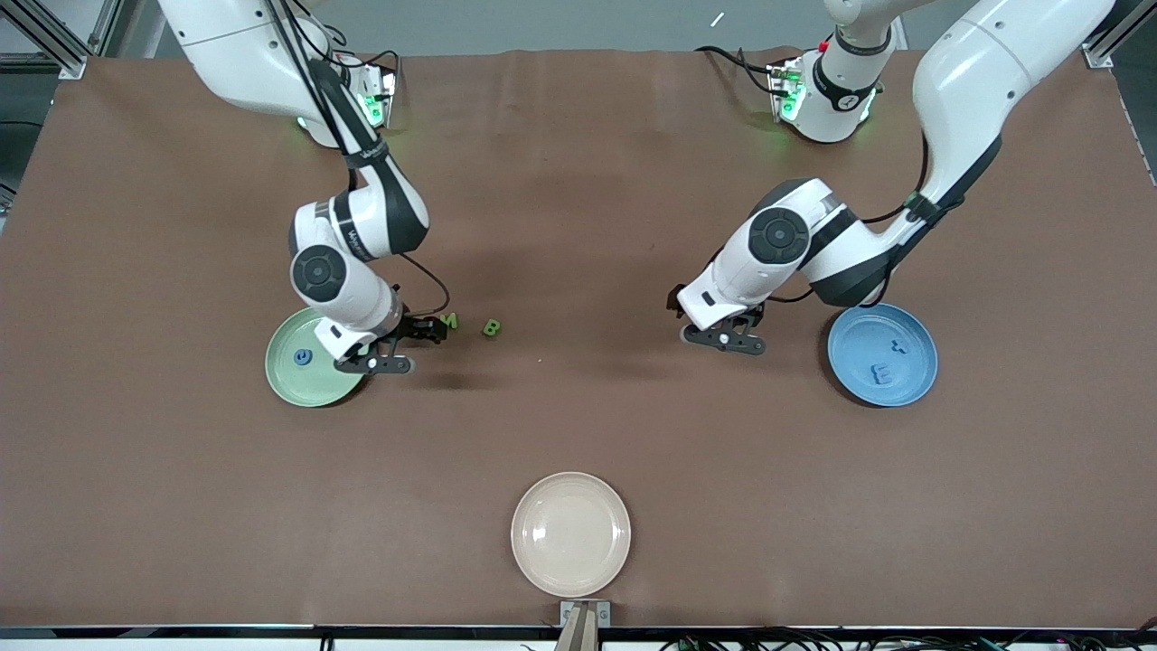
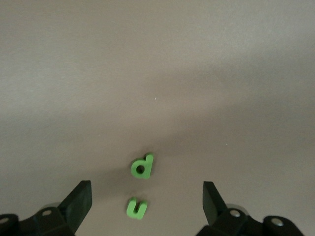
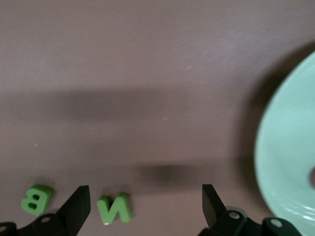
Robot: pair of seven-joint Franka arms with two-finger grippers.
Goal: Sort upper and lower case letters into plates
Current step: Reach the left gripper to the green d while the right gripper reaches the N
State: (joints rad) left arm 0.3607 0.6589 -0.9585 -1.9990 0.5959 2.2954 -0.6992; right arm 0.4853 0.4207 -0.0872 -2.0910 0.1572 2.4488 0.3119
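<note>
My right gripper [image 1: 414, 347] hangs open low over the table beside the mint green plate [image 1: 298, 384], which holds a blue letter e [image 1: 304, 358]. A green N [image 1: 450, 321] and a green B [image 1: 492, 327] lie just past its fingers. In the right wrist view the N [image 3: 114, 208] lies between the open fingers of the gripper [image 3: 145, 192], with the B [image 3: 36, 198] outside them. My left gripper [image 1: 717, 331] is open near the blue plate [image 1: 913, 389], which holds a blue E [image 1: 881, 372] and a blue t [image 1: 897, 345]. In the left wrist view the gripper [image 2: 146, 191] straddles a green u [image 2: 137, 208] with a green d [image 2: 142, 165] beside it. The pink-red letter is partly in view at the right edge of the right wrist view.
A cream-beige plate [image 1: 570, 533] sits empty near the table edge closest to the front camera. Both arms' bases stand along the farthest table edge. The brown table top stretches mostly bare between the two grippers.
</note>
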